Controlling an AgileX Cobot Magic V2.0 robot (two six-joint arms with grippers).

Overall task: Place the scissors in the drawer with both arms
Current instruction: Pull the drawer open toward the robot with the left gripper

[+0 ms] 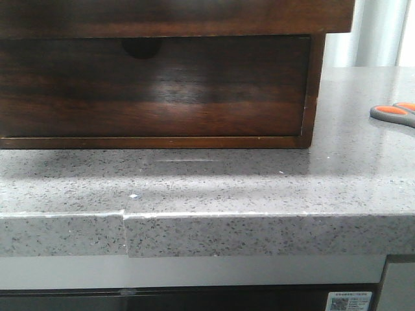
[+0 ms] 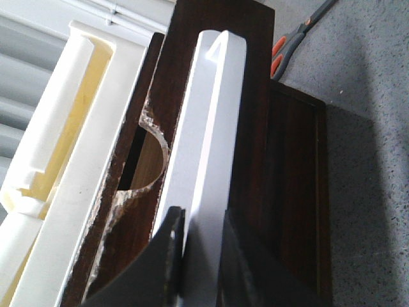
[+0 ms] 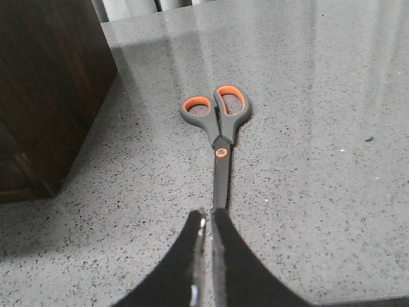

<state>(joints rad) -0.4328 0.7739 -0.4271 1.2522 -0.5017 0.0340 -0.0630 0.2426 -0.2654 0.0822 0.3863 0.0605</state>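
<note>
Already right gripper [image 3: 208, 220] is near the scissors [image 3: 217, 125] blade tip beside the cabinet [image 3: 45, 89]; thin hold may slip. Left gripper [image 2: 203, 220] clamps the drawer [image 2: 208, 128] edge.

Grey speckled stone countertop [image 1: 214, 188] carrying a dark wooden cabinet [image 1: 155, 91] at upper left and scissors [image 1: 394, 114] lying flat at right edge.

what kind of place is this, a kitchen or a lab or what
Probably a kitchen-style mock-up or test bench: a grey speckled stone countertop, a dark wooden drawer unit standing on it, and scissors lying on the counter. Nothing shows cooking, so I can't be sure.
</note>
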